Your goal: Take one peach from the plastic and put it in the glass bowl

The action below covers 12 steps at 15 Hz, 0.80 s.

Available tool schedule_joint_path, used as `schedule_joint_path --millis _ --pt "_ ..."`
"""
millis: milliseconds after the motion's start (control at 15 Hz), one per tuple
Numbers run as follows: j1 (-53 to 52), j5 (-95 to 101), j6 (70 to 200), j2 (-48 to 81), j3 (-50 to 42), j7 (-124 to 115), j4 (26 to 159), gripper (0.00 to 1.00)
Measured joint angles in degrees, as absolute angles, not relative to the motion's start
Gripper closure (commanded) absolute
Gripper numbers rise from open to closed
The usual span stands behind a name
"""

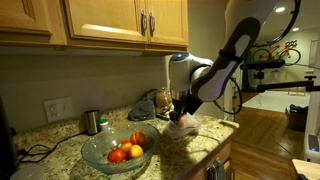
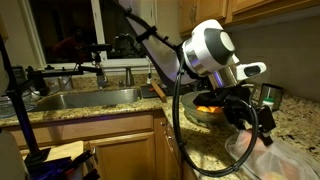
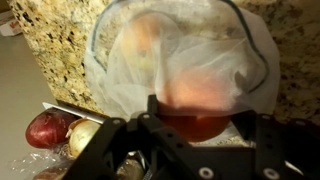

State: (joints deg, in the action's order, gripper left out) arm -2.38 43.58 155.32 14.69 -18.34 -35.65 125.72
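1. spanning both exterior views, the speckled granite surface (image 1: 205, 132) carries everything. wooden cabinets (image 1: 120, 20) hang above it, and a steel sink (image 2: 85, 98) is set into it further along.
2. the arm (image 1: 235, 50) reaches down from above and bends over the plastic.
3. the bowl (image 1: 118, 152) stands on the surface near the plastic but apart from it. several orange-red fruits (image 1: 128, 150) lie inside it.
4. the plastic (image 3: 180, 55) lies crumpled on the surface right under the fingers. in the wrist view its whitish film blurs the orange shapes inside, so their number is unclear. in an exterior view it shows as a pale heap (image 2: 275, 160) at the edge of the surface.
5. the fingers (image 1: 183, 108) hang low over the plastic and stand fairly wide, one on each side of a fruit. whether they press on it or only bracket it i cannot tell.
6. a steel cup (image 1: 92, 122) stands upright behind the bowl, near the wall.
7. the peach (image 3: 195, 122) sits at the near edge of the plastic, between the fingers. it shows red-orange in the wrist view and is not in the bowl.
8. in the lower corner of the wrist view, a dark red round thing (image 3: 45, 128) and a pale yellowish one (image 3: 85, 135) lie just beside each other. what they are is unclear.
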Motion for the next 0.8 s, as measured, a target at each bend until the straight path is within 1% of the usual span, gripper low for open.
schedule_joint_path --millis 800 --pt "-2.4 51.1 155.3 10.7 -17.8 -42.2 127.3 0.53"
